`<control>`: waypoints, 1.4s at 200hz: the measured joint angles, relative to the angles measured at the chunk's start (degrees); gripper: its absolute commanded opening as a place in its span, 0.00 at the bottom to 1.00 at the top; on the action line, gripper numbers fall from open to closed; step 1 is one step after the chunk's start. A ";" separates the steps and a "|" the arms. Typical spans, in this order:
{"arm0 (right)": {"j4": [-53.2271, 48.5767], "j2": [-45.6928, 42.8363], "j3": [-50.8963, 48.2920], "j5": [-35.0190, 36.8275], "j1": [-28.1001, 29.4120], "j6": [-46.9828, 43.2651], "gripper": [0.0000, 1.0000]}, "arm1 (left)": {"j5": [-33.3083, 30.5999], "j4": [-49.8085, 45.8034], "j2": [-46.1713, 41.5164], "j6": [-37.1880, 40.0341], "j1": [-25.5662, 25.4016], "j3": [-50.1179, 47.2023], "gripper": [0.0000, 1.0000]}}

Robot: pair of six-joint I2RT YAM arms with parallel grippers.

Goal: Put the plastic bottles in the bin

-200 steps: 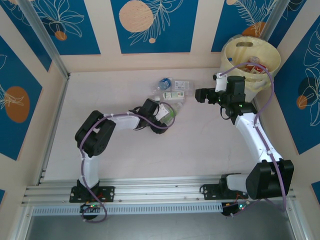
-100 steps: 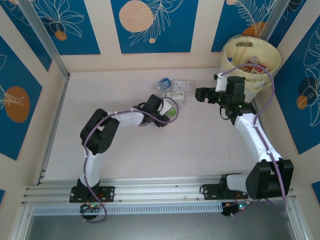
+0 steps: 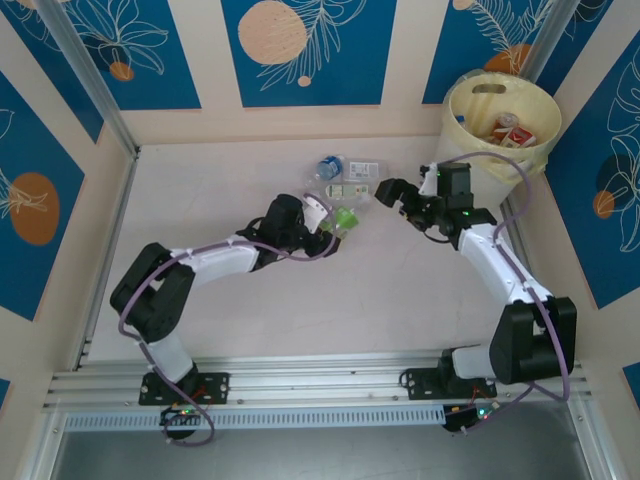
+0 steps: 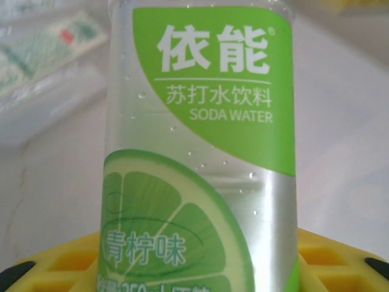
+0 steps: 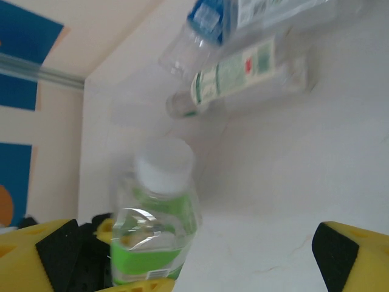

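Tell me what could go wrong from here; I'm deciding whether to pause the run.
The open right hand sits close to the green-label bottle gripped by the left hand; they could collide or knock it loose. The loose bottles lie just beyond both hands and may get bumped and roll. The bin stands far right, a long carry.

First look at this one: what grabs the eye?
The lime-green soda water bottle looms large in the left wrist view, gripped by the left gripper at mid-table. Facing it, the right gripper is open, and the cream bin sits in the far right corner holding other bottles.
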 measured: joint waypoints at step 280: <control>11.08 11.45 3.96 -10.69 6.84 8.26 0.45 | 1.68 4.02 0.94 -5.68 0.61 1.36 0.46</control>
